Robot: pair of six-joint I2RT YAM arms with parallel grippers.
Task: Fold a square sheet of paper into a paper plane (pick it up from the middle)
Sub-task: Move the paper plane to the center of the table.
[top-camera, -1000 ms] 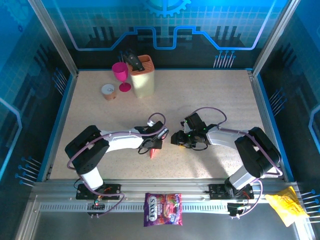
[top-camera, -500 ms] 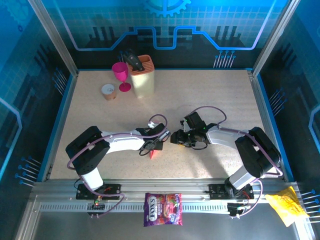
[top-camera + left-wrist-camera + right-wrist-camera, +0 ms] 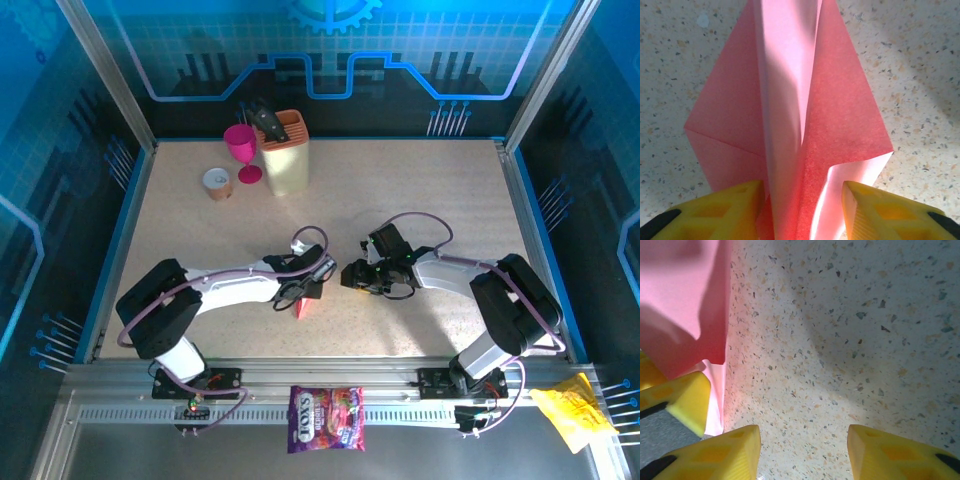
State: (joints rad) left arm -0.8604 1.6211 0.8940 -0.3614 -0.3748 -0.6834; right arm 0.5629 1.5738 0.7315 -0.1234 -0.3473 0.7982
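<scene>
Paper plane (image 3: 805, 100) lies on the speckled table (image 3: 430, 190), front-centre btwn the two arms. It's pink-red, w/ the centre ridge standing up and the wings sloping down either side. L gripper (image 3: 801, 210) sits low over one end of it. Its yellow fingers (image 3: 715, 212) are part-open, one each side of the ridge, not squeezing it; can't tell if the pads brush the paper. R gripper (image 3: 804, 452) is just beside the plane on the plane's right, approx half open w/ bare tabletop btwn its jaws and nothing in its grip; the paper's edge sits off to its left. Beige knife block (image 3: 286, 158) and pink goblet (image 3: 240, 148) stand at the far-left, well apart from the plane. Purple candy bag (image 3: 326, 418) lies on the front rail.
</scene>
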